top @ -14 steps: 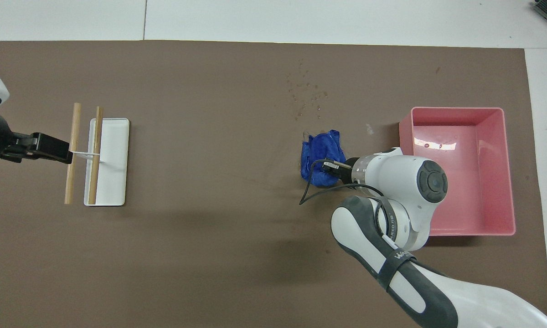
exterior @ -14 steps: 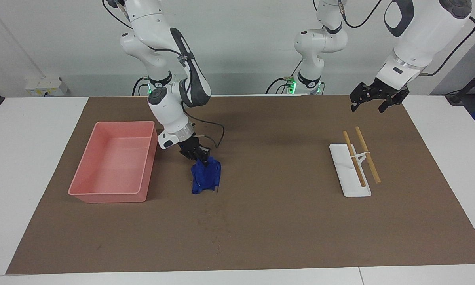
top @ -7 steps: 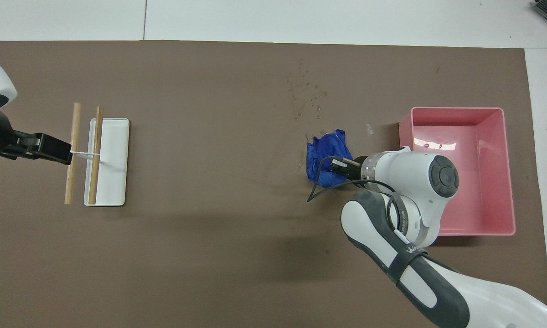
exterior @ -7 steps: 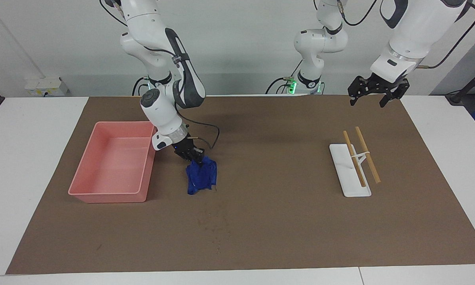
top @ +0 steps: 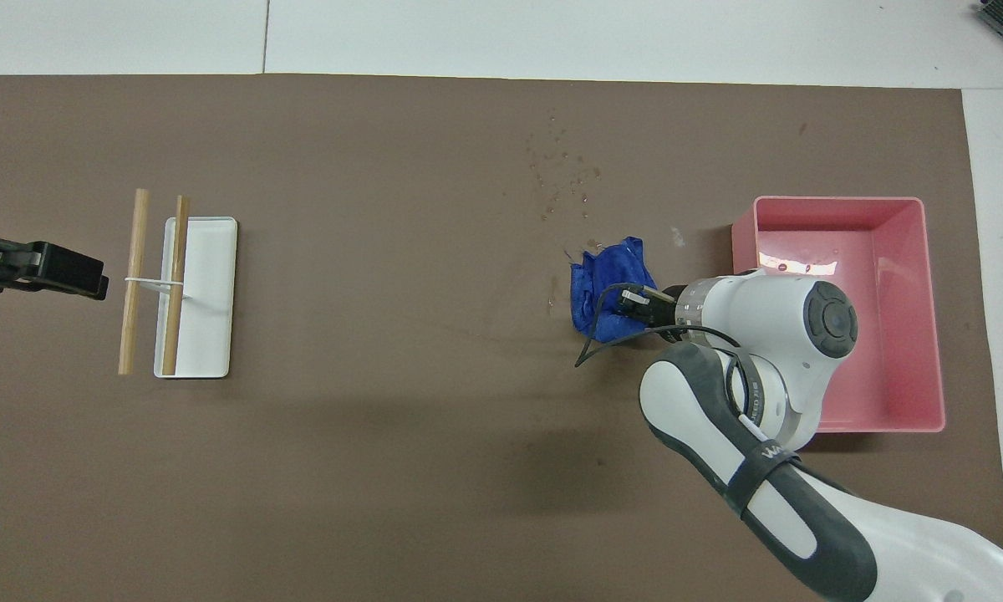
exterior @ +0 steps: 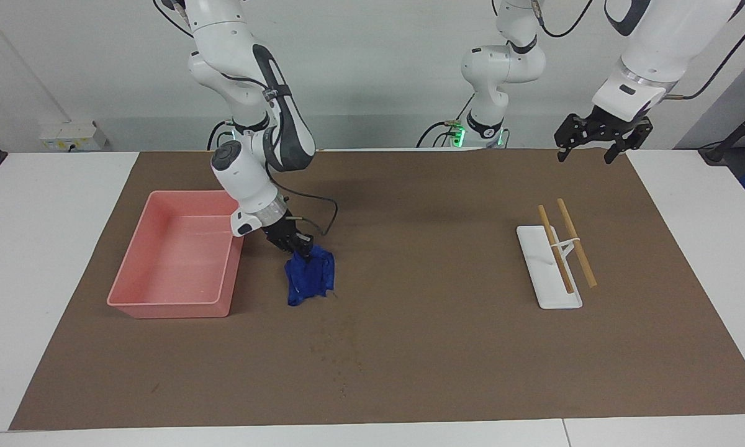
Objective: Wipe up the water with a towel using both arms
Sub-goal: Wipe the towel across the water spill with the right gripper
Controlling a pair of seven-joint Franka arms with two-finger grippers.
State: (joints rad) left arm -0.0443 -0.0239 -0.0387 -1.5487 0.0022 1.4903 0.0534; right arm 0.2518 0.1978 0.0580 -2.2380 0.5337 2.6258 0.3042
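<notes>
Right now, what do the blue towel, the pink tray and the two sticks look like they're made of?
Towel: soft fabric, matte; it crumples in folds.
Pink tray: probably plastic, smooth; glare on its floor.
Two sticks: apparently wood or bamboo, pale tan, dull.

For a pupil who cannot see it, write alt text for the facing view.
The right gripper grips a small crumpled royal-blue fabric towel on the brown mat, beside a pink rectangular plastic tray. The left gripper waits, open, above the mat.

Towel [exterior: 310, 278] on mat [exterior: 410, 347] just beside tray [exterior: 180, 304]; water drops [top: 562, 171] farther from robots; rack [exterior: 549, 273] well apart, toward left arm's end.
</notes>
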